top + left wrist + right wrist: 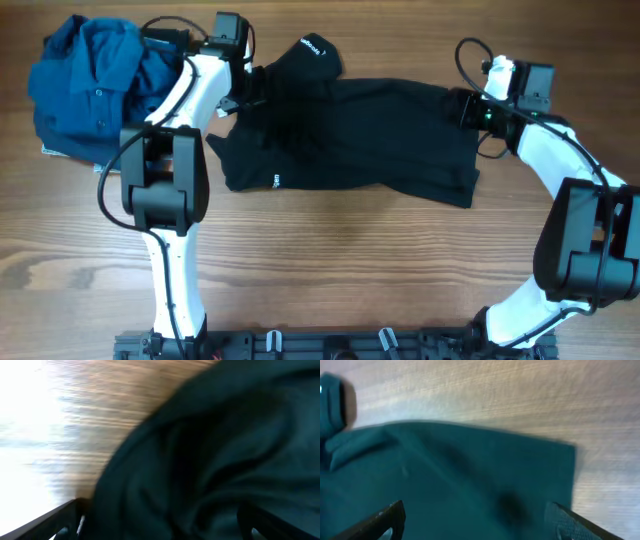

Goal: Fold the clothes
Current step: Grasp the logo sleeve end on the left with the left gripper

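The black shirt (380,130) lies spread across the far middle of the wooden table (350,270), flat over most of its width. It is rumpled at its left end, where one flap is turned up and shows white lettering (312,47). A second small white mark (275,181) sits near the shirt's lower left edge.

The left gripper (245,95) is down at that rumpled end. Its wrist camera is blurred but shows the two fingers (65,520) set wide apart, with bunched dark cloth bulging between them – spread, not pinching.

The right gripper (468,108) is over the shirt's right edge. From its wrist view the fingers (387,517) are likewise wide apart, the cloth lying flat beneath them – nothing clamped.

A crumpled blue collared shirt (90,80) is heaped at the far left corner, just beside the left arm and apart from the black one.
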### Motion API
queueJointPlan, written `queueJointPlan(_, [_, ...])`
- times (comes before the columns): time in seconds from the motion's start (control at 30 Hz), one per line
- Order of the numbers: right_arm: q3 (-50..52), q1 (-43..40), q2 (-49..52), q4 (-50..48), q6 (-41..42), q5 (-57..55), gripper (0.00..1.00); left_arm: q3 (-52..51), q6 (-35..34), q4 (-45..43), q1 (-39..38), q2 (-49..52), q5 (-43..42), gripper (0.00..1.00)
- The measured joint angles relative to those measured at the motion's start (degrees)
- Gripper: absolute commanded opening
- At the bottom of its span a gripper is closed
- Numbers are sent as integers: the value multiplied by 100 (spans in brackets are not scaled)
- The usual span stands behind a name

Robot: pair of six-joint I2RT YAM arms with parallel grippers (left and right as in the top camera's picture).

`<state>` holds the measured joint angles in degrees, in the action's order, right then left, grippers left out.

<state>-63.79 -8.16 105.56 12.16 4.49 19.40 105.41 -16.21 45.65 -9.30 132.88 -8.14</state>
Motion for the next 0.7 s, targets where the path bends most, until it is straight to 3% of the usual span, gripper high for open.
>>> queueJointPlan(0.13, [-494,0,0,855,-114,144,91,330,575,-245,-114,-2,-103,100])
queueJointPlan(0.4, [-2330,15,9,3021,-319,216,96,1217,1086,-717,-343,-20,-7,100])
queueJointPlan(0.57, [-3324,46,9,3388,-466,94,96,1528,1263,-1705,-490,-44,227,100])
queueJointPlan(0.7, [-3403,90,9,3589,-485,37,96,1543,1423,-2140,-575,20,271,100])
